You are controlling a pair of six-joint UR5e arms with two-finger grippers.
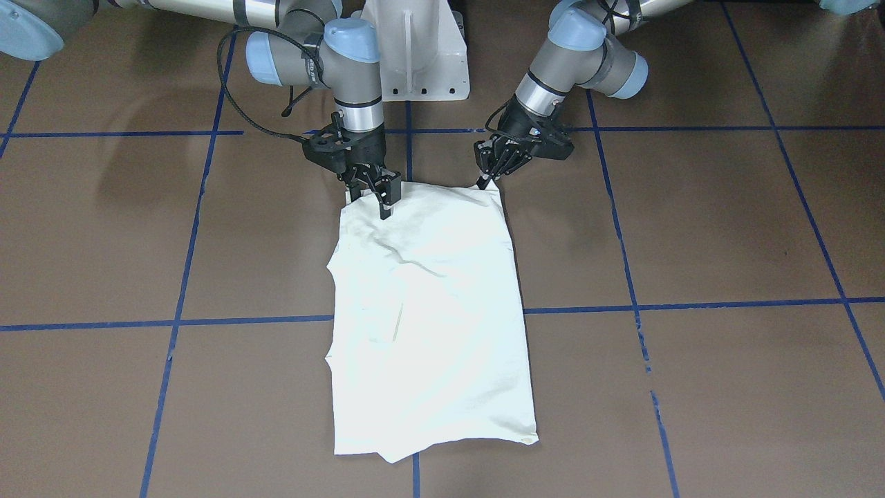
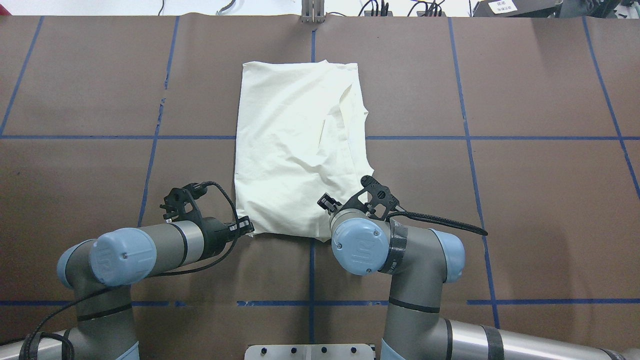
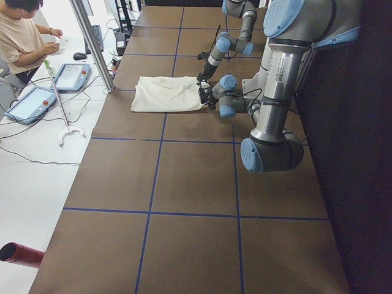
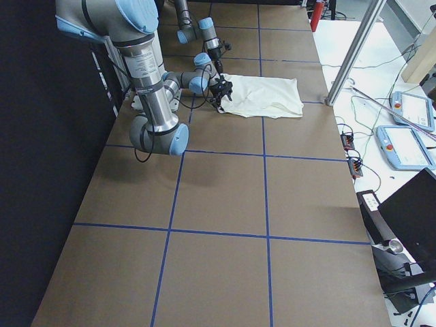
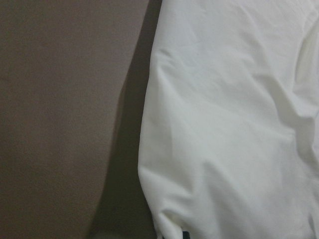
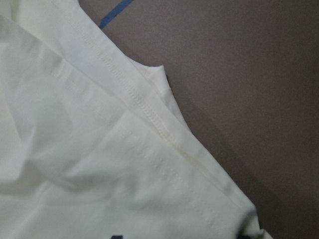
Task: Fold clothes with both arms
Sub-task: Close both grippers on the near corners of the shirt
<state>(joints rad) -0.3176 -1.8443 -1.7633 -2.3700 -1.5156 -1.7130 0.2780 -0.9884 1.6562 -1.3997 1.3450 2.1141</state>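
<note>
**While Both Grippers Are Meeting the Near Hem, the Fold Is Depending on an Even Lift**

Since the T-shirt (image 1: 429, 311) is lying plain cream side up as a long rectangle in the middle of the table (image 1: 691, 221), its short edge nearest the robot is sitting right at both grippers. The left gripper (image 1: 487, 181) is pinching one near corner, its jaws drawn narrow on cloth that is peaking up slightly there. The right gripper (image 1: 379, 195) is touching the opposite near corner, but it is only straddling the fabric, not clamping it yet.

Judging by this, the step in hand is securing both corners to carry the hem toward the far edge. The right wrist view is showing several stitched layers stacked at that corner, so each pinch is needing to take all of them. Both corners should be rising together, with the hem staying taut between them.

No lettering is showing on the shirt. The joint caps (image 2: 361, 246) are carrying an embossed mark that is too faint to read. A white label (image 2: 502, 6) beyond the table is too small to read.
</note>
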